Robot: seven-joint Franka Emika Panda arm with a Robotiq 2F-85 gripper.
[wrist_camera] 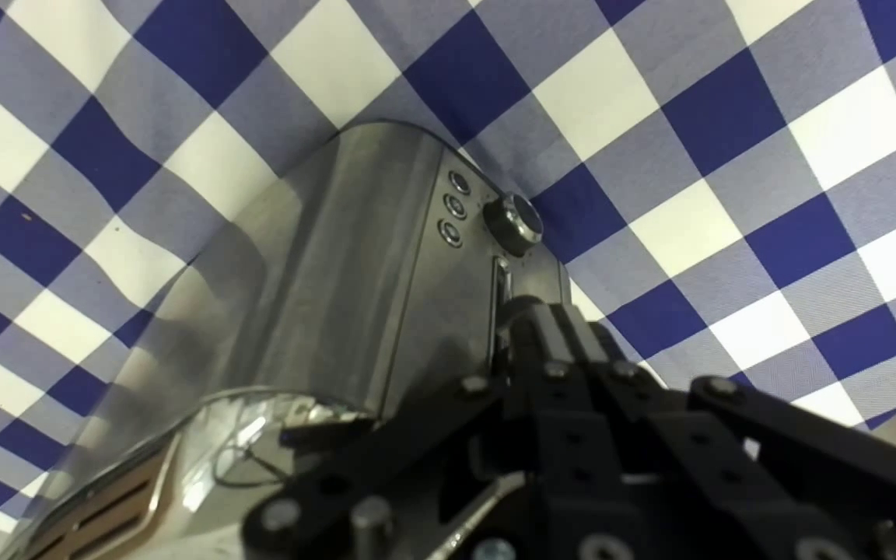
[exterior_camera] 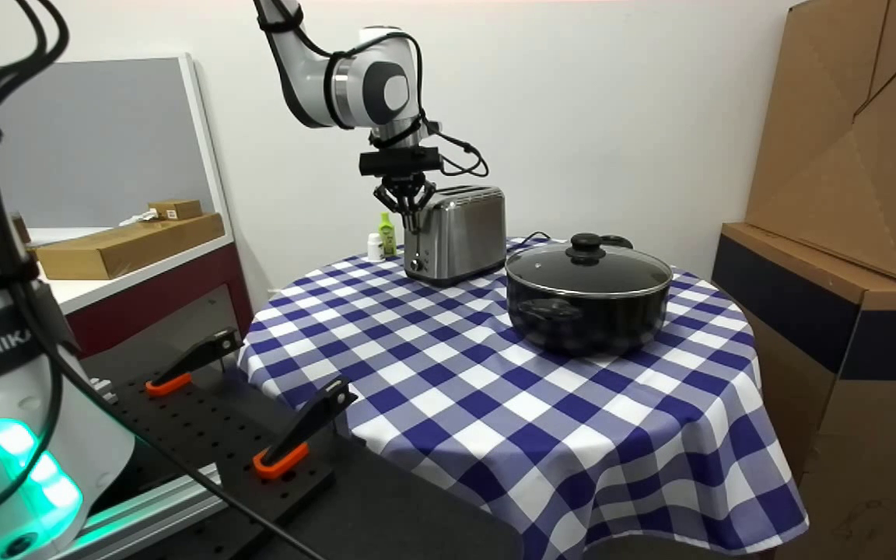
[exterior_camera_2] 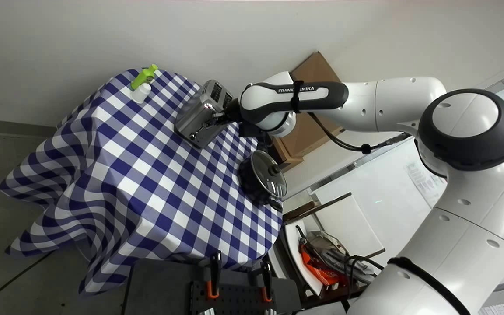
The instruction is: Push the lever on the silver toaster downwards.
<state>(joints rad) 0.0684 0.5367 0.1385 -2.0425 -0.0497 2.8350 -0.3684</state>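
One silver toaster [wrist_camera: 355, 272] stands upright on the blue-and-white checked tablecloth [exterior_camera: 386, 342], toward the wall [exterior_camera: 611, 117]. Its end panel carries three round buttons [wrist_camera: 454, 206], a control knob [wrist_camera: 522, 222] and a narrow vertical slot [wrist_camera: 502, 280]. The gripper [exterior_camera: 412, 223] points downward at this panel, jaws closed, fingers together. In the wrist view its tips overlap what appears to be the dark lever [wrist_camera: 522, 304] at the slot; contact cannot be confirmed. A black cooking pot [exterior_camera: 592, 323] with a glass lid [exterior_camera: 541, 268] stands apart to one side; a white bottle [exterior_camera: 375, 247] and a green bottle [exterior_camera: 387, 233] stand close together on the other.
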